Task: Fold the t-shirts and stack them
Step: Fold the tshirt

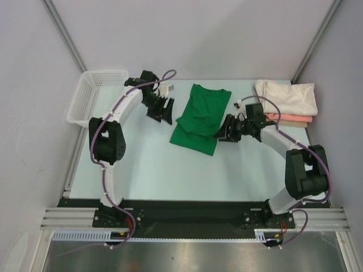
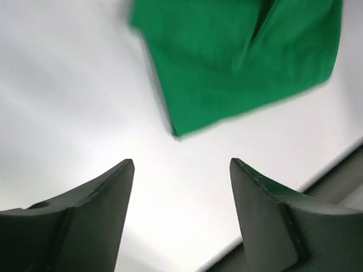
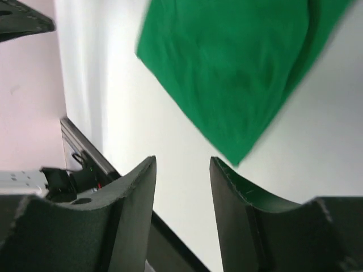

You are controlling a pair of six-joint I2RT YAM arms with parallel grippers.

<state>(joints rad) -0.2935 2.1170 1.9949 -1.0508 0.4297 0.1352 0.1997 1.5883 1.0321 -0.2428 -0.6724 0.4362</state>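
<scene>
The bright green t-shirt [image 1: 200, 117] lies partly folded on the pale table [image 1: 142, 170], mid-table. It also shows at the top of the left wrist view [image 2: 238, 56] and of the right wrist view [image 3: 227, 73]. My left gripper [image 1: 163, 110] is open and empty, just left of the shirt, not touching it [image 2: 181, 164]. My right gripper [image 1: 222, 134] is open and empty at the shirt's right edge [image 3: 182, 161]. A folded cream t-shirt [image 1: 286, 95] lies on a salmon-pink one [image 1: 292, 118] at the far right.
A white plastic mesh basket [image 1: 93, 96] stands at the far left edge. Grey walls enclose the table on three sides. A black rail [image 1: 187, 209] with both arm bases runs along the near edge.
</scene>
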